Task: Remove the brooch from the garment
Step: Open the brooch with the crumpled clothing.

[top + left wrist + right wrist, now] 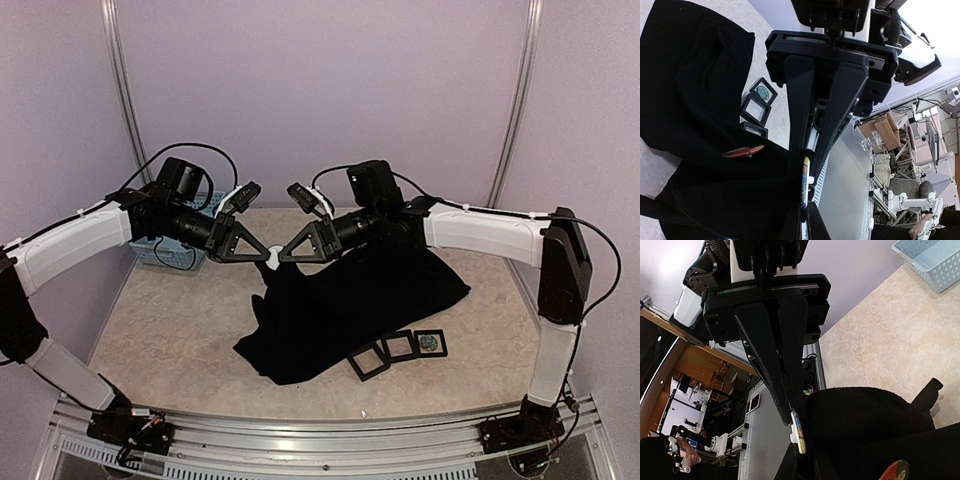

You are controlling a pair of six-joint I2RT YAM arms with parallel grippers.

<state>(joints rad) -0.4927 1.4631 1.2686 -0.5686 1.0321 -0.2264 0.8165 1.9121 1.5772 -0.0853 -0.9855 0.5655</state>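
The garment (350, 300) is a large black cloth lying on the table, with one part pulled up towards the grippers. A round brooch (272, 254) with a white back is held in the air between the two grippers. It shows edge-on in the left wrist view (805, 182) and in the right wrist view (798, 432). My left gripper (262, 252) (806, 207) is shut on one edge of it, and my right gripper (283, 253) (802, 454) is shut on the opposite edge. Black cloth lies against the brooch. A second, red brooch (742, 151) (895, 471) sits on the garment.
A light-blue basket (165, 250) stands at the back left behind the left arm. Three small black square frames (400, 346) lie on the table by the garment's front edge; one holds a round greenish piece (431, 343). A metal rail runs along the near edge.
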